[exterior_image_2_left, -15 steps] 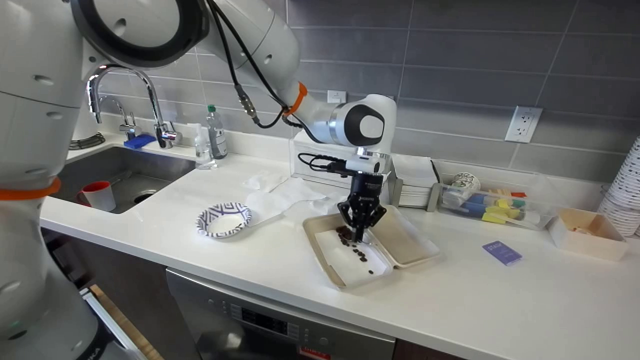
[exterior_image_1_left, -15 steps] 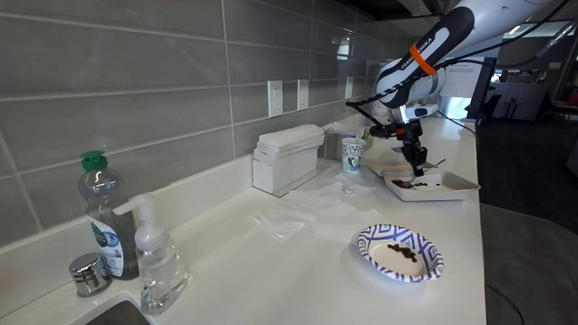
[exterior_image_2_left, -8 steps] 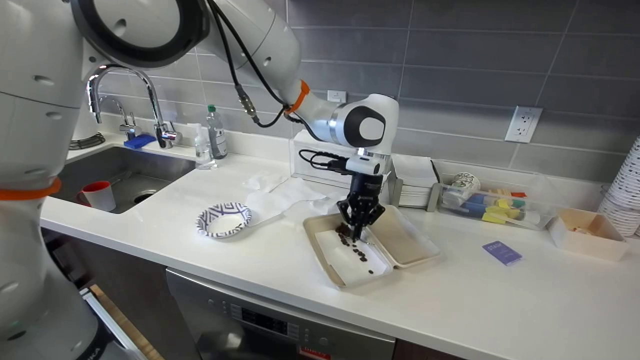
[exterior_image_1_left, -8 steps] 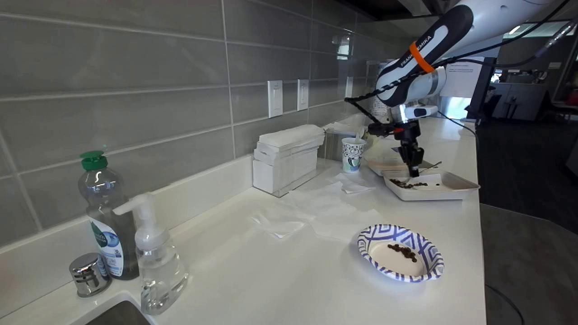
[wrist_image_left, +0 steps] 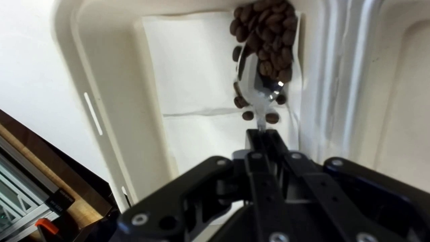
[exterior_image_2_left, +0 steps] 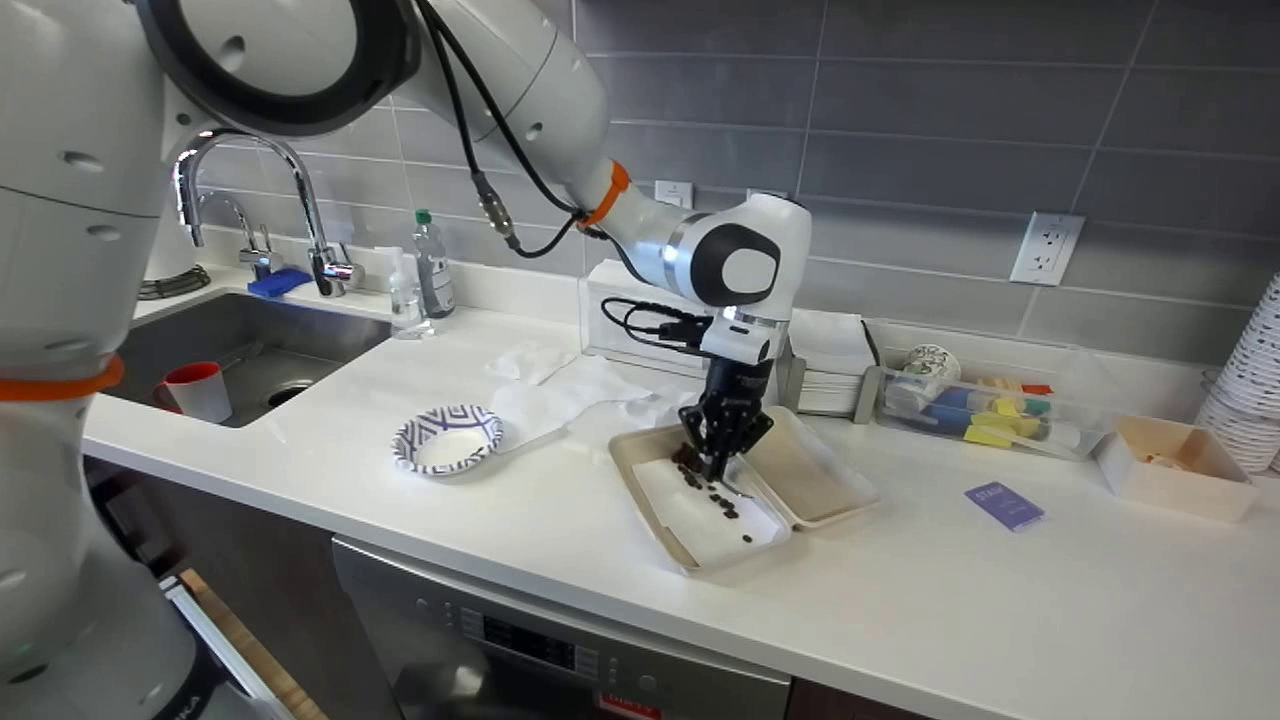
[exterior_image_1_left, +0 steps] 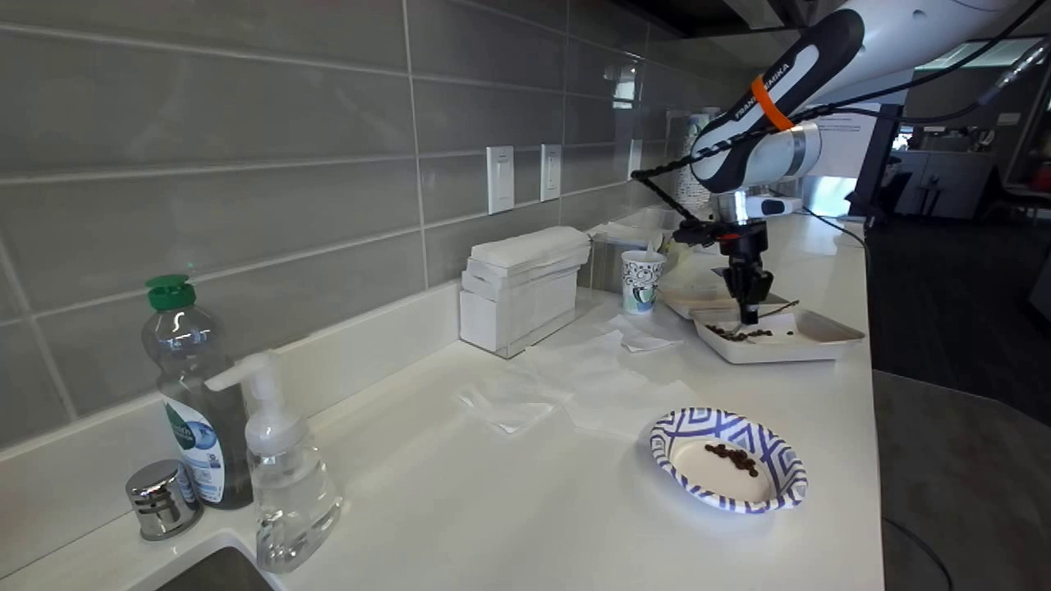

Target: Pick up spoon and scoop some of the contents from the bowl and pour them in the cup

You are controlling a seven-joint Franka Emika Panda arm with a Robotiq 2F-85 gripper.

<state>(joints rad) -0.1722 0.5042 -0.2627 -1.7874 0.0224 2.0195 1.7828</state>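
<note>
1. White counter (exterior_image_1_left: 509,509), grey wall (exterior_image_1_left: 246,107) at upper left in an exterior view
2. Bowl (exterior_image_1_left: 780,353) right of centre there, cup (exterior_image_1_left: 642,283) upright to its left
3. Gripper (wrist_image_left: 261,132), lower middle of the wrist view, clamps the spoon (wrist_image_left: 249,77) by its handle
4. Spoon's head in the clamshell container, upper middle, among beans (wrist_image_left: 277,43)

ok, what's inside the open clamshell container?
White paper; coffee beans, heaped in a corner, others scattered; metal spoon, head among the beans. Beneath heap, spoon and jaws: covered, can't tell.
</note>
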